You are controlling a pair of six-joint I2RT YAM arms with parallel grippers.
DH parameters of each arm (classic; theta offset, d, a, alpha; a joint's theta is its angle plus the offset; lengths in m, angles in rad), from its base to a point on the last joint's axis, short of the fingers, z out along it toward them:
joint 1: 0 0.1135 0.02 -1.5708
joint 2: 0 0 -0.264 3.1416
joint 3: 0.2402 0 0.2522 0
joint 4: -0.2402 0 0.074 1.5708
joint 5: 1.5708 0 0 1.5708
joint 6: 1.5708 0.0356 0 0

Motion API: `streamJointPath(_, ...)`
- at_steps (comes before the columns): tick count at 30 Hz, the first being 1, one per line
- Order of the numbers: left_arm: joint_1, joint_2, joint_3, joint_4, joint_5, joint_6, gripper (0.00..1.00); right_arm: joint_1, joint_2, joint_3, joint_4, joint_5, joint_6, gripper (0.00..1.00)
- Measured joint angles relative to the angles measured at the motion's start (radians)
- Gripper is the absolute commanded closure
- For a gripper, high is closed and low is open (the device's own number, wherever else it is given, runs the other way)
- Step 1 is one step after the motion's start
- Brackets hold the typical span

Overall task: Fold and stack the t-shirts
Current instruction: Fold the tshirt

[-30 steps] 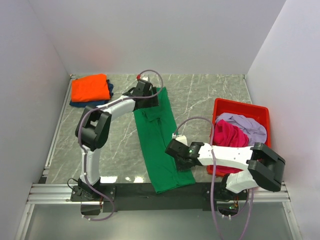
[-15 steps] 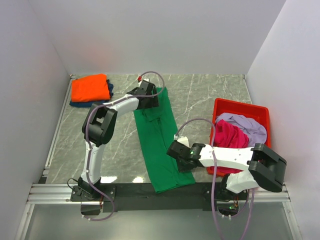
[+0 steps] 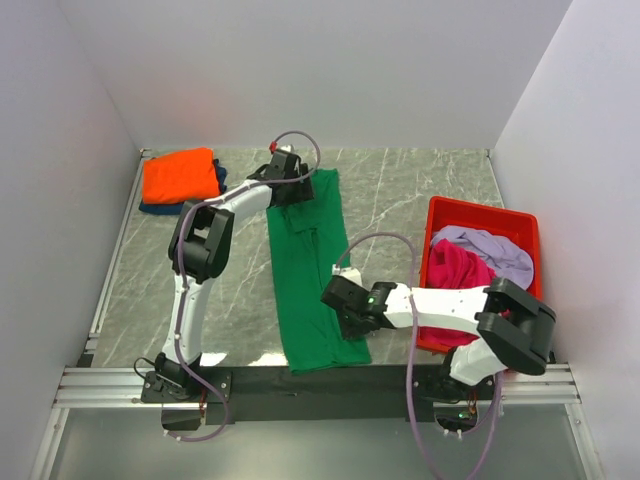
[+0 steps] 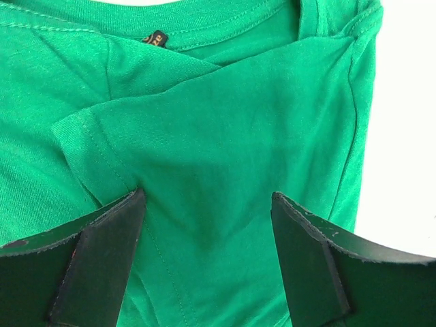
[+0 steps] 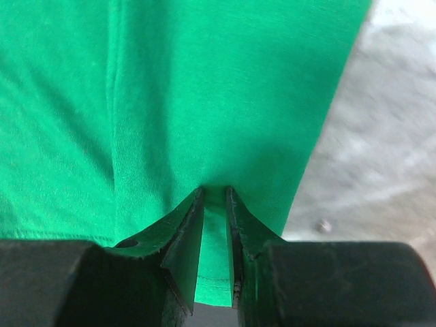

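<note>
The bright green t-shirt (image 3: pixel 305 260) lies as a long narrow strip down the middle of the table. My left gripper (image 3: pixel 296 190) is open, its jaws wide apart over the collar end (image 4: pixel 218 122). My right gripper (image 3: pixel 340 312) is nearly shut, its fingertips pressing on the green cloth near the hem (image 5: pixel 204 82). The orange t-shirt (image 3: pixel 180 177) lies folded on the navy t-shirt (image 3: pixel 165 207) at the far left corner. The magenta t-shirt (image 3: pixel 460 270) and the pale lilac t-shirt (image 3: pixel 495 250) lie crumpled in the red bin (image 3: pixel 480 212).
The red bin stands at the right edge of the marble table (image 3: pixel 420 190). White walls close in the left, far and right sides. A black rail runs along the near edge, under the shirt's hem.
My right gripper has moved left, pulling the hem end of the green shirt with it, so the strip lies straighter. My left gripper has shifted slightly toward the collar end.
</note>
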Motion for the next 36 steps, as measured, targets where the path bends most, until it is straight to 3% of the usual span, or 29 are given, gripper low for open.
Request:
streamJointPath(9, 0.018, 0.14, 0.213, 0.005, 0.06, 0.03, 0.19, -0.053, 0.08, 0.061, 0.086, -0.04, -0.039, 0.72)
streamJointPath(25, 0.076, 0.296, 0.455, 0.01, 0.175, 0.049, 0.16, -0.211, 0.18, 0.153, 0.154, -0.096, -0.126, 0.72)
streamJointPath(29, 0.075, 0.285, 0.441, 0.031, 0.177, 0.064, 0.14, -0.213, 0.165, 0.149, 0.143, -0.056, -0.14, 0.7)
streamJointPath(31, 0.07, 0.228, 0.356, 0.053, 0.162, 0.076, 0.14, -0.213, 0.137, 0.134, 0.121, -0.026, -0.146, 0.69)
streamJointPath(36, 0.039, -0.127, 0.006, 0.095, 0.076, 0.092, 0.12, -0.2, -0.031, 0.088, 0.046, 0.038, -0.144, 0.66)
